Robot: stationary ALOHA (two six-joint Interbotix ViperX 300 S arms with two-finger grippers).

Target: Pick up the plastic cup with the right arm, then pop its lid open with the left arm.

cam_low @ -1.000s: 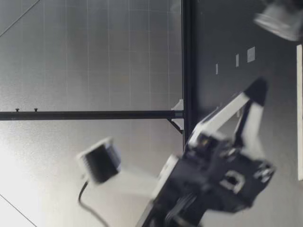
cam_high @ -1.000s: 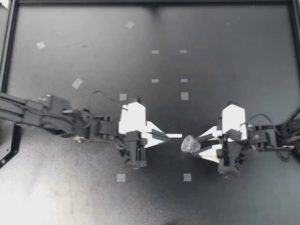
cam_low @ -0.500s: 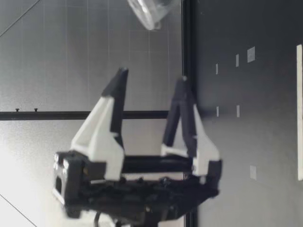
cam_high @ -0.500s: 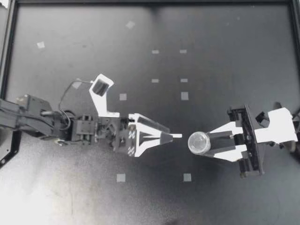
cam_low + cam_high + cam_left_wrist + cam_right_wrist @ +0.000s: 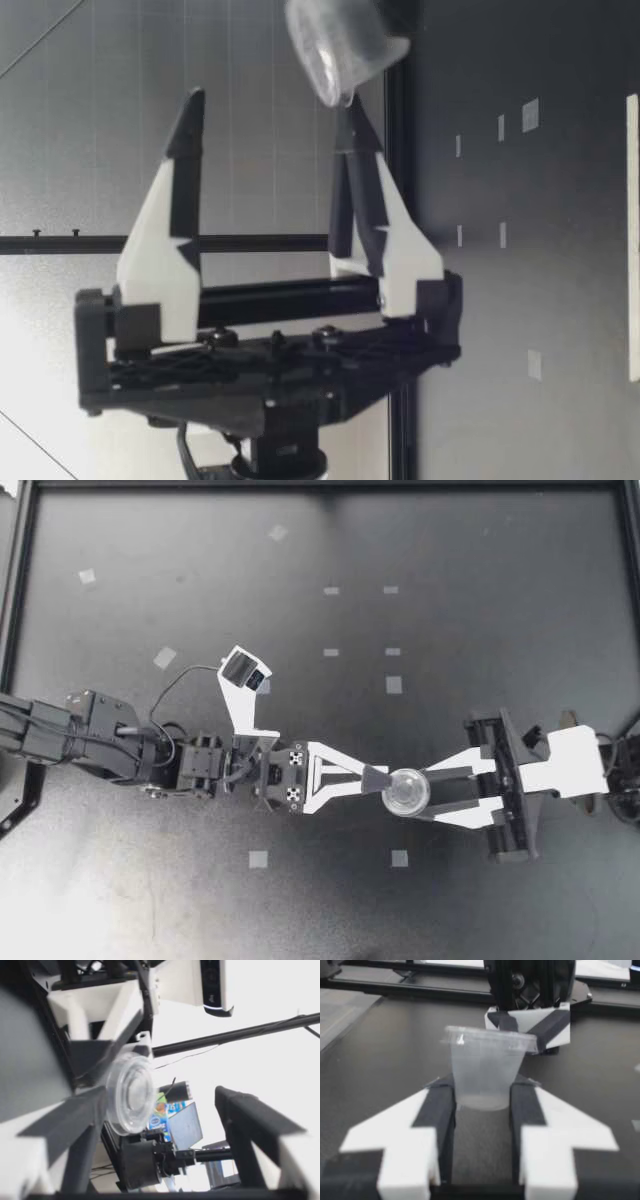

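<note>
Clear cup [image 5: 407, 792] now nearer L hand [image 5: 377, 778]

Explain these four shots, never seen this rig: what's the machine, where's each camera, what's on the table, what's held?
Two robot arms stand at a black table, each ending in a two-fingered gripper. One picture looks straight down, one looks across from table height, and two come from cameras on the wrists. Small pale tape squares lie on the table. The right gripper is shut on a small clear plastic cup, held above the table. The left gripper is open, fingers wide apart, one fingertip close beside the cup.
</note>
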